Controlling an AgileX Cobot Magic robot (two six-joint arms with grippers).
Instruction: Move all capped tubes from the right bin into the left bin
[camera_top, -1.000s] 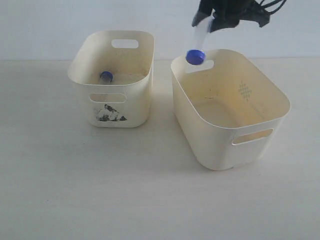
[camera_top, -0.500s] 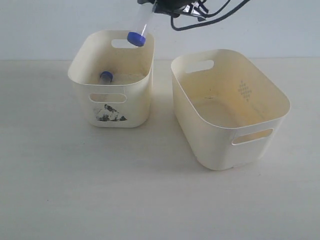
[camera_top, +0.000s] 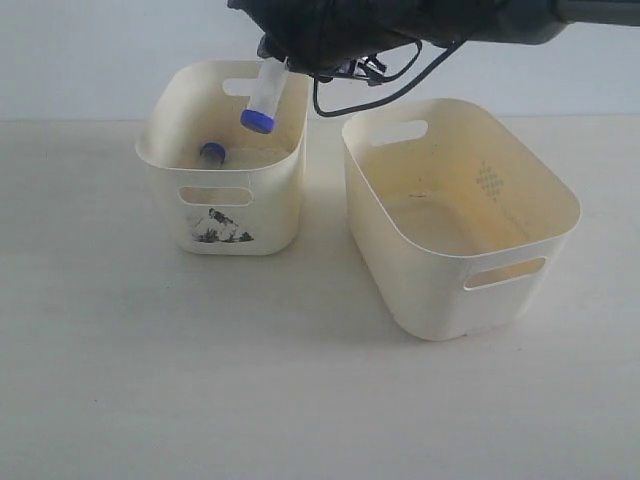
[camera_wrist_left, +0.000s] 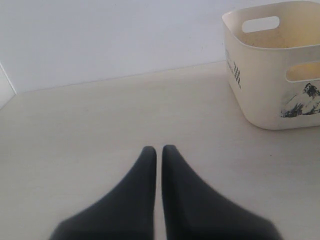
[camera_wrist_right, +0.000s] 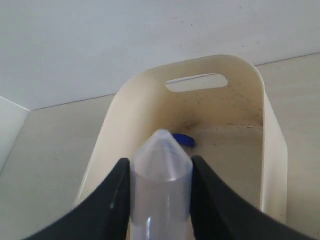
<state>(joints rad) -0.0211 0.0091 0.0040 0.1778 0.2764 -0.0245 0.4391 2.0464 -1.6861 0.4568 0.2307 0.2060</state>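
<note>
The job looks nearly finished. The right gripper (camera_wrist_right: 161, 166) reaches across the middle and its fingers are clenched on the held tube (camera_top: 264, 90). The tube hangs blue cap (camera_top: 257, 121) down, tilted, over the small bin (camera_top: 166, 163) that stands at about ten o'clock on the table (camera_top: 200, 380). The cap is level with the rim, toward the bin's two o'clock corner, so the tube is above the opening but not yet let go. A second tube (camera_top: 212, 153), also blue-capped, already lies on that bin's floor toward nine o'clock. The large bin (camera_top: 455, 258), at about three o'clock on the table, shows a bare floor with no tube in sight, though its near wall hides a strip of the bottom. The left gripper (camera_wrist_left: 159, 150) hangs low over bare table well apart from the small bin, its fingers pressed together around nothing. By my reading, what is left is the release of the held tube into the small bin, and then the task is likely complete.
</note>
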